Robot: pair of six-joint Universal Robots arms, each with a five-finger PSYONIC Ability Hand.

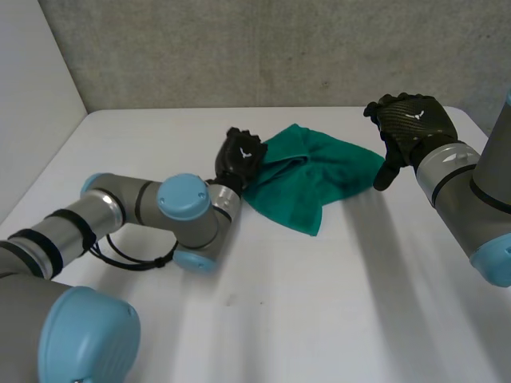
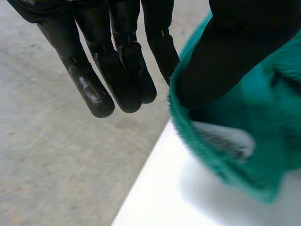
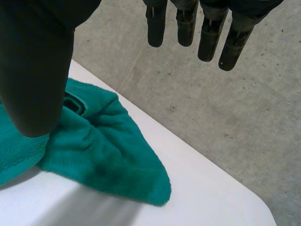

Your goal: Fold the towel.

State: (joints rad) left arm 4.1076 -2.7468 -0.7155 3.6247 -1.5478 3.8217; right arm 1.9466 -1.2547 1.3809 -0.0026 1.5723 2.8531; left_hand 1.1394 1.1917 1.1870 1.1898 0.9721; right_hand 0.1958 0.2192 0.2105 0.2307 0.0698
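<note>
Left hand (image 1: 242, 155): centre-left of the head view, at the towel's left edge. In its wrist view the fingers are straight and close together, the index fingertip meeting the thumb. The cloth's edge curls against the thumb, and the hand holds it.
Towel (image 1: 315, 179): green and crumpled, on the white table (image 1: 279, 319) at the centre of the head view. One corner hangs toward the lower centre and another points right.
Right hand (image 1: 411, 120): upper right of the head view, apparently raised above the table. Its fingers are straight and slightly spread, its thumb points down, and it holds nothing.
Long axis: the towel runs roughly left to right across the frame, between the two hands.
Direction from hands: the cloth lies right of the left hand, and left of and below the right hand.
Nearer hand: the left already holds the edge. The right is just beside the right-pointing corner, with no visible contact.
Next move, as a judgement: the right hand likely has to come down onto that corner before any fold.
Writing: a small white mark on the back of each hand, which cannot be read. The towel carries a small whitish label.
</note>
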